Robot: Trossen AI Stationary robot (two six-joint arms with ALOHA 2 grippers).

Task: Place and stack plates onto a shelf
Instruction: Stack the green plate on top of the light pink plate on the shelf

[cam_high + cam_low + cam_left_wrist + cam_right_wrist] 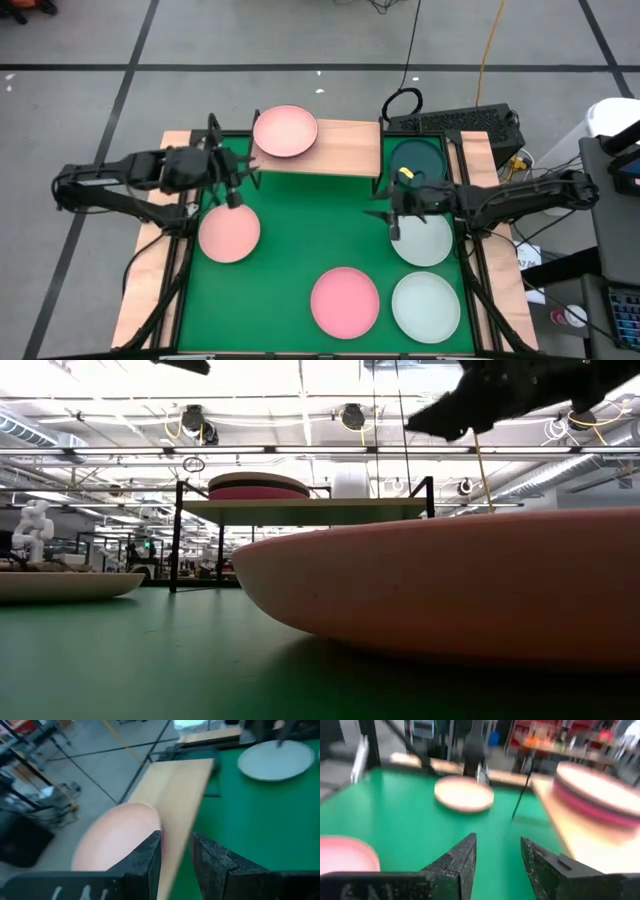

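Light-wood shelf (340, 150) carries a pink plate stack (285, 131) at its left end. My left gripper (233, 195) and right gripper (393, 225) hover slightly parted, empty. Risk: nudging the salmon plate (229, 233) into sliding.

Lying beneath the rig: grey concrete floor (90, 40) crossed by dark tape lines (300, 68). Trailing across it: yellow cable (487, 50) (and a black one). Glowing overhead: ceiling strip lights (120, 390).
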